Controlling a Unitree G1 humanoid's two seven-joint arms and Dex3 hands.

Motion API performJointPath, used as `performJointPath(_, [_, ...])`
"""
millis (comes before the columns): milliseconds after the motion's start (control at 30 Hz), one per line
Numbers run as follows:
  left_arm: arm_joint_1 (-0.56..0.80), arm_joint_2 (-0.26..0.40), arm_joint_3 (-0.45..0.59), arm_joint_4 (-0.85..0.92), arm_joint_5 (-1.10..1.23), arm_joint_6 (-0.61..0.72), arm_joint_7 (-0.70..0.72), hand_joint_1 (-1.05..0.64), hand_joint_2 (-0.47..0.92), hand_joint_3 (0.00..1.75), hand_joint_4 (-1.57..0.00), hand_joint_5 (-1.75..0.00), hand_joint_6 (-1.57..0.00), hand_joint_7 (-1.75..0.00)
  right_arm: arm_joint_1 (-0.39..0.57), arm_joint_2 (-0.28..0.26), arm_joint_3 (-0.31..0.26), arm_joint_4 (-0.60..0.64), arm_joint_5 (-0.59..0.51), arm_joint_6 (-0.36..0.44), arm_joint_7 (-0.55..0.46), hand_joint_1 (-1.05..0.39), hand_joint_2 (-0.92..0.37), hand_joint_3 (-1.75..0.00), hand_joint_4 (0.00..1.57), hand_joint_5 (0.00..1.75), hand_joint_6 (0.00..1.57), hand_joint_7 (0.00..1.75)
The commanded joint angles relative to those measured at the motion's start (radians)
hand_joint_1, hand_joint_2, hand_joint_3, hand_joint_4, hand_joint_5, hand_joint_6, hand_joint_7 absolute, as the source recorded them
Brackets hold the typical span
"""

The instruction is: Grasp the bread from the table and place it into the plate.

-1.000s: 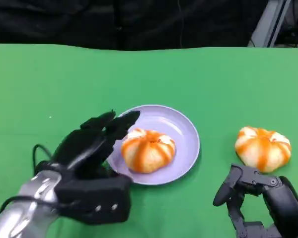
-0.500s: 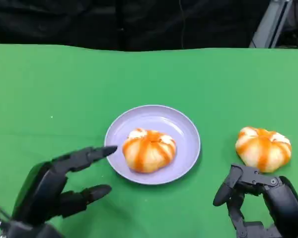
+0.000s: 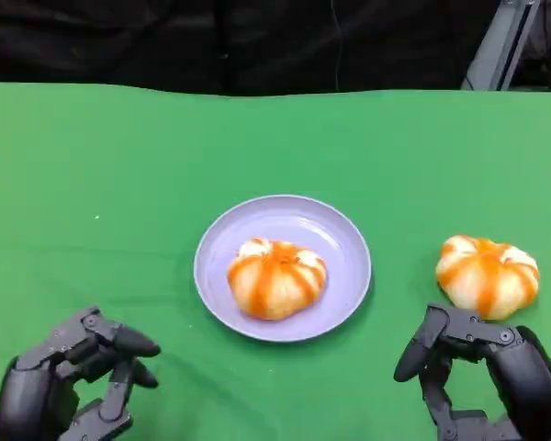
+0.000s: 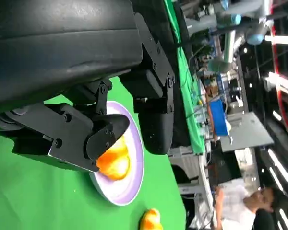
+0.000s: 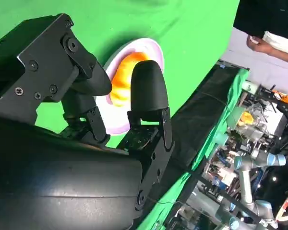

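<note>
Left hand (image 3: 69,386) has pulled back from the plate (image 3: 344,234) over the last second and now sits low at the near-left corner of the desk (image 3: 101,156), fingers (image 3: 129,344) loosely curled and apart, holding nothing. It was right at the plate's left rim a second ago, so my read is release done and retreat. One bread (image 3: 275,277) lies in the plate, slightly toward its near side, touching no hand; that one looks placed. A second bread (image 3: 487,274) sits on the desk well right of the plate, just beyond the right hand (image 3: 482,372), which hasn't budged, fingers part open and empty, thumb side toward the plate. If that second one counts, the right hand is the obvious taker. Room: bare green between plate and right bread, wide open cloth behind the plate up to the far edge, dark backdrop past it. A person stands off beyond the desk in the wrist views.
</note>
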Motion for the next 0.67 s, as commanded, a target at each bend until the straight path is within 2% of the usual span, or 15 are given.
performJointPath(33, [0.005,-0.024,0.036,-0.031,-0.013,0.05,-0.005,0.05,0.62,1.06,-0.76,-1.74,-0.72,-1.57,0.005,-0.01,-0.012,-0.013,0.0,0.005,-0.007,0.1,-0.33,-1.42,0.83,1.62,0.79,1.33])
performJointPath(367, [-0.005,-0.065,0.076,-0.042,-0.01,0.086,-0.028,0.06,0.48,1.27,-0.78,-1.73,-0.74,-1.54,0.0,-0.011,-0.013,-0.001,-0.003,-0.009,-0.011,0.1,-0.32,-1.43,0.83,1.61,0.8,1.32])
performJointPath(667, [-0.015,-0.085,0.092,-0.027,0.006,0.078,-0.04,0.05,0.49,1.24,-0.8,-1.73,-0.75,-1.52,0.0,-0.012,-0.014,0.0,-0.004,-0.011,-0.012,0.11,-0.33,-1.41,0.83,1.61,0.8,1.31])
